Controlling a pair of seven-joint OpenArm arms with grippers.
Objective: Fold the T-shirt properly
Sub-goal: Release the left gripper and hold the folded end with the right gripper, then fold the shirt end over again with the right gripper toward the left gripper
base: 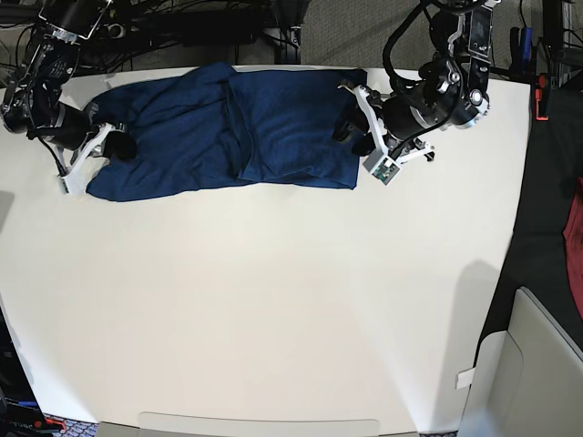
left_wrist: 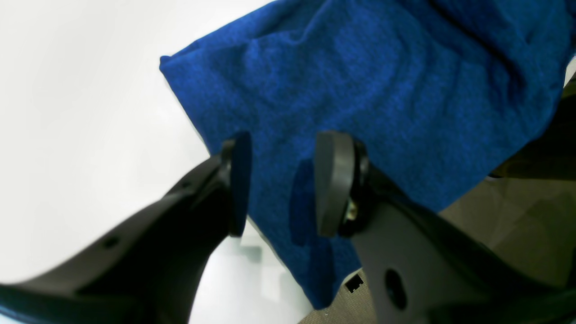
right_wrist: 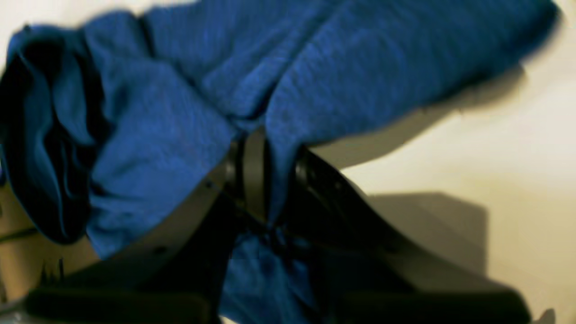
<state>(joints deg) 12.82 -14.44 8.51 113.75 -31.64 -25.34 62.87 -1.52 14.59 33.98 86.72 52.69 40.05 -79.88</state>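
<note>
Nearest us, the right gripper seems, through blur, clamped on a bunched fold of the soft, limp dark blue knit T-shirt at the white tabletop's far edge, while the left gripper gapes empty over its opposite end, so we would take it by hems and corners.

One T-shirt out there, dark blue, the only garment on the one white surface. Two robot arms in play, so two end effectors: the left end effector and the right end effector. One red cloth off at the edge.
</note>
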